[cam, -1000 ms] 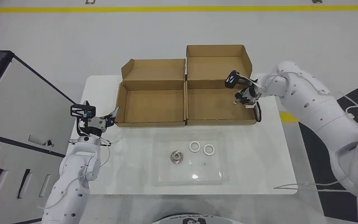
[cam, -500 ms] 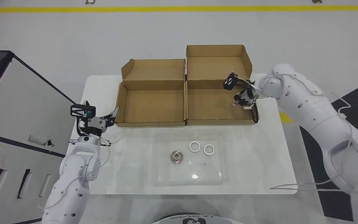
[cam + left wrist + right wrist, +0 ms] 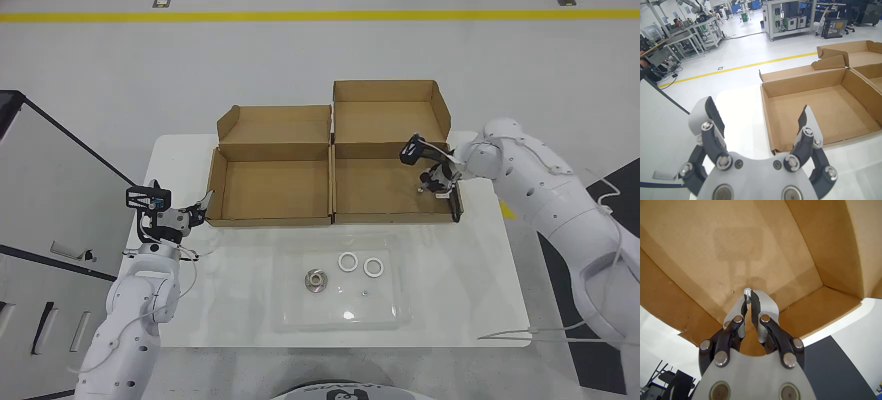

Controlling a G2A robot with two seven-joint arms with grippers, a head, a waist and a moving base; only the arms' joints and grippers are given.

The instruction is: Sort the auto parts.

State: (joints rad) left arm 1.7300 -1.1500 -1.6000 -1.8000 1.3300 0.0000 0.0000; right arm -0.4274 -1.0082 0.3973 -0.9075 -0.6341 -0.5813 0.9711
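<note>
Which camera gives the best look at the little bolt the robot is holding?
The right wrist view: the bolt sits close up, pinched in the right gripper above the cardboard box floor. In the top view it is too small to make out. The left wrist view faces the other box.

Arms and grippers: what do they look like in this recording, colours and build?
The left arm and right arm have glossy white, rounded shells. The left gripper and right gripper match: pale grey palm plate, black linkages with silver screws, white fingers lined with black ribbed pads. A black camera block sits at each wrist.
</note>
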